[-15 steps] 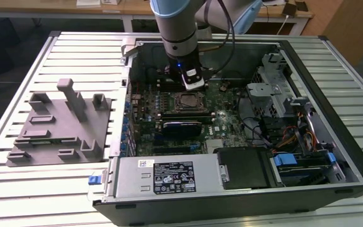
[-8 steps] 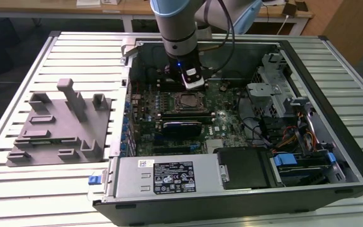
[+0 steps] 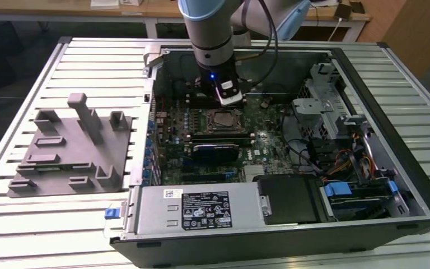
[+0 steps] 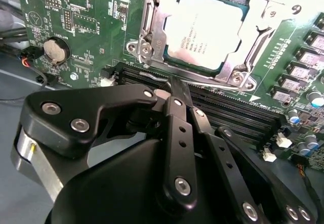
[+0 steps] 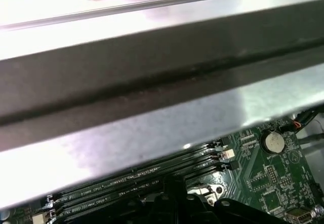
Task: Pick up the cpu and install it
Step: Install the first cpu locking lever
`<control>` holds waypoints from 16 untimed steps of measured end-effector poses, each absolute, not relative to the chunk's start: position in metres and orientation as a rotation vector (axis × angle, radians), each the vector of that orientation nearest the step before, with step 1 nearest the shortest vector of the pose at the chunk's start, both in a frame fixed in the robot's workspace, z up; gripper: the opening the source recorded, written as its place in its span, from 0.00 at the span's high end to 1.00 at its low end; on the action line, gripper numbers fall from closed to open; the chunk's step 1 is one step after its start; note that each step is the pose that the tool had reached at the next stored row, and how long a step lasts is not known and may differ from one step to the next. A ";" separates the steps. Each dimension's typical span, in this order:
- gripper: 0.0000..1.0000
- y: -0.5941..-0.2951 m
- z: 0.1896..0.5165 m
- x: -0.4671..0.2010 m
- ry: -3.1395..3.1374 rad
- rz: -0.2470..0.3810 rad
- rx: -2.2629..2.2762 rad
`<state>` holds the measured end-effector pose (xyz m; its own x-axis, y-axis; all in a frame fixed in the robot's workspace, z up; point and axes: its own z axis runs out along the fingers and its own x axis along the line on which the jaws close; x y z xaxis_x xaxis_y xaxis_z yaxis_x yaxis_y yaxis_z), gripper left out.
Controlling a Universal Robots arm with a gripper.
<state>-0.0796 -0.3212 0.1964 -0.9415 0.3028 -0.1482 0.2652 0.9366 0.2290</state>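
a slatted metal table [image 3: 43, 230] is carrying an open computer case [image 3: 290, 235] and, toward the exterior view's left, a grey tray [image 3: 65, 162] with upright pegs; a wooden desk [image 3: 110, 11] is standing beyond the table. inside the case a green motherboard [image 3: 267, 151] is lying flat, with a power supply [image 3: 196, 210] at the near edge. the cpu [image 4: 210, 29] is sitting in the socket frame [image 4: 152, 37] on the board, its silvery top facing up, seen in the second wrist view. a pale case wall [image 5: 152, 133] is blocking most of the first wrist view. the arm [image 3: 211, 33] is reaching straight down into the case, and the gripper [image 4: 174, 90] is hanging just beside the socket, over the memory slots [image 4: 228, 113]. its fingers are pressed together and holding nothing.
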 end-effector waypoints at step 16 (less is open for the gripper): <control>0.89 -0.321 0.193 -0.080 2.915 0.270 0.416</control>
<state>-0.0795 -0.3210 0.1931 -0.9437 0.2918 -0.1557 0.2582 0.9442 0.2047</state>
